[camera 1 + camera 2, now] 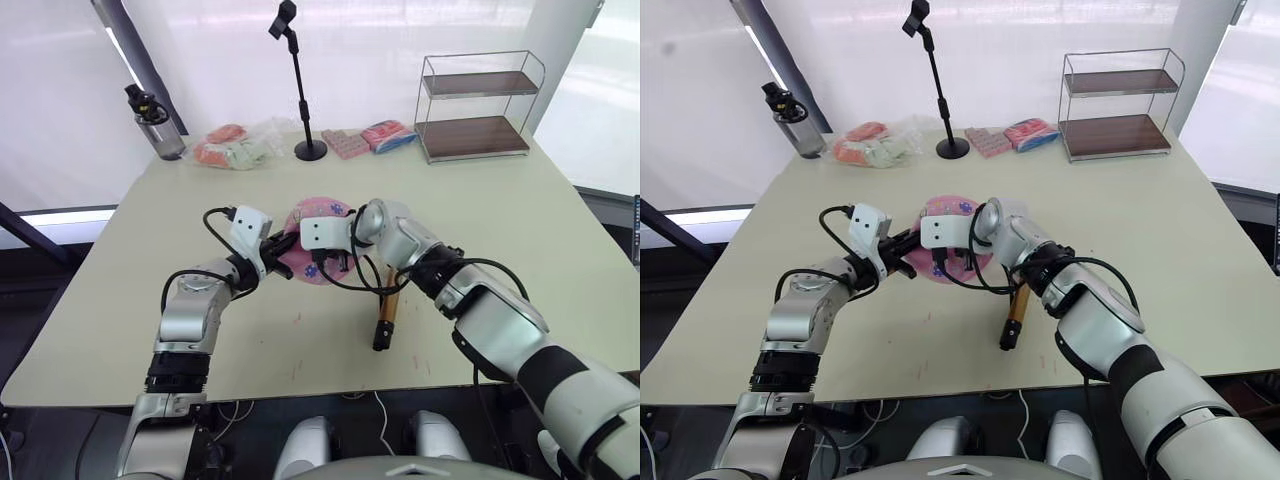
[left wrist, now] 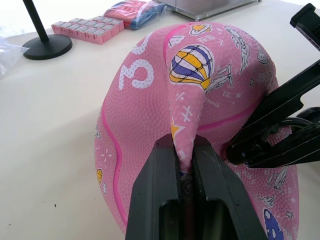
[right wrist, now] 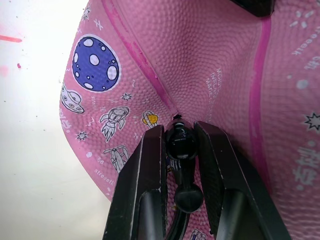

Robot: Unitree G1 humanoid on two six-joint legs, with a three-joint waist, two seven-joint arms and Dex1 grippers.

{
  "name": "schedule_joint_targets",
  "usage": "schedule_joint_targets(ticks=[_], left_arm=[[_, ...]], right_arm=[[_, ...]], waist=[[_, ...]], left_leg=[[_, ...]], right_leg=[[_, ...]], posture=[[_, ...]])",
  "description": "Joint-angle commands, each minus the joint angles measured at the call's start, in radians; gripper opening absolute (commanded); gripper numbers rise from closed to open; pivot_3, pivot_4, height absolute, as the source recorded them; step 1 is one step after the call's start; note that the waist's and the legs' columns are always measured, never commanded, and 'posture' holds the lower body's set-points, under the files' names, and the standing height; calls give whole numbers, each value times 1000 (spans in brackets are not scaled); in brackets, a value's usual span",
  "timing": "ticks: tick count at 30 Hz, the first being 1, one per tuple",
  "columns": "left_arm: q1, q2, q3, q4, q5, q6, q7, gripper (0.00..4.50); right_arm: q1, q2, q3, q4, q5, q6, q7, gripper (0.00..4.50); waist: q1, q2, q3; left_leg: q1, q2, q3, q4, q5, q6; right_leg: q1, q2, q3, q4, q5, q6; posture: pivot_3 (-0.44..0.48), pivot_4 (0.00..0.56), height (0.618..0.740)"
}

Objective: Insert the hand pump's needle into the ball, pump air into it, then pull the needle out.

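A limp pink ball (image 1: 320,208) with printed cartoons lies mid-table. My left gripper (image 2: 186,150) is shut on a raised fold of the ball (image 2: 210,100). From the other side, my right gripper (image 3: 179,131) is shut on the needle's small black fitting (image 3: 179,142), whose tip presses against the ball's skin (image 3: 210,75). The silvery pin itself is hidden. The hand pump (image 1: 389,300), a bronze cylinder with black ends, lies on the table just right of the ball. Its black hose (image 1: 350,285) loops up to my right gripper.
At the back of the beige table (image 1: 540,230) stand a black mic stand (image 1: 300,90), a water bottle (image 1: 155,122), bagged items (image 1: 235,147), pink packs (image 1: 370,138) and a wire shelf (image 1: 478,105).
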Motion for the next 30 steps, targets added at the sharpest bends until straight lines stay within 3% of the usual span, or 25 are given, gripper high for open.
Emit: schedule_joint_targets(ticks=[1, 15, 30], left_arm=[[29, -29, -87, -10, -12, 28, -58, 0], [31, -34, -82, -8, -4, 27, -62, 0], [31, -36, -80, 5, 4, 18, -64, 0]], right_arm=[[97, -29, 65, 240, -101, 61, -60, 393], [93, -14, 59, 295, -104, 47, -86, 393], [82, -25, 47, 244, -94, 51, -68, 393]], waist=[[0, 0, 0], [11, 3, 0], [14, 3, 0]], left_leg=[[0, 0, -2, 0, 0, 0], [0, 0, -3, -1, 0, 0], [-1, 0, -4, -1, 0, -1]], right_leg=[[0, 0, -2, 0, 0, 0], [-1, 0, -3, 0, 0, 0], [-1, 0, -3, -1, 0, 0]], posture=[[0, 150, 736], [0, 150, 736], [0, 150, 736]])
